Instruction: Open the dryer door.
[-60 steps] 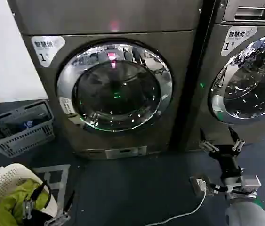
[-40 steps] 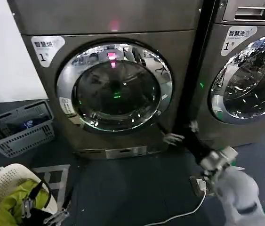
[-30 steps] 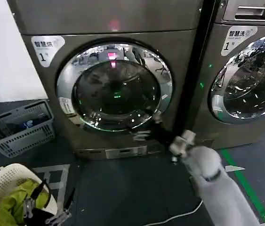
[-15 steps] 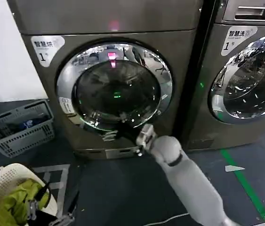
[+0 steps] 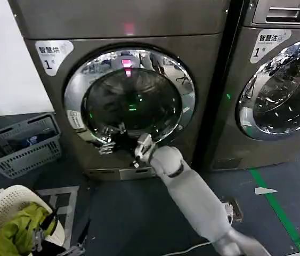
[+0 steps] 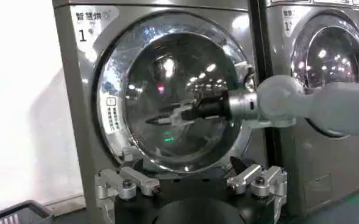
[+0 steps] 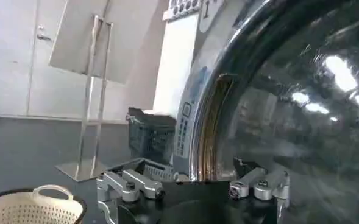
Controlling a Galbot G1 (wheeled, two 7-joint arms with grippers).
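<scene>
Low down, dark floor point(image 5: 139, 213) meets the closed dryer door point(image 5: 130, 96).

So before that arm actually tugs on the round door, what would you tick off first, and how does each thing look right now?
1. Dryer door shut and ready to be pulled: ok, the chrome ring sits flush against the machine front.
2. Right gripper at the door: ok, it is at the ring's lower left edge.
3. Right gripper fingers spread to take the edge: ok, they look open in the left wrist view.
4. Fingers actually hooked behind the ring: cannot tell.
5. Left gripper out of the way: ok, it hangs open, back from the door.
6. Grey basket beyond the door's swing: cannot tell; it stands on the floor to the left.
</scene>
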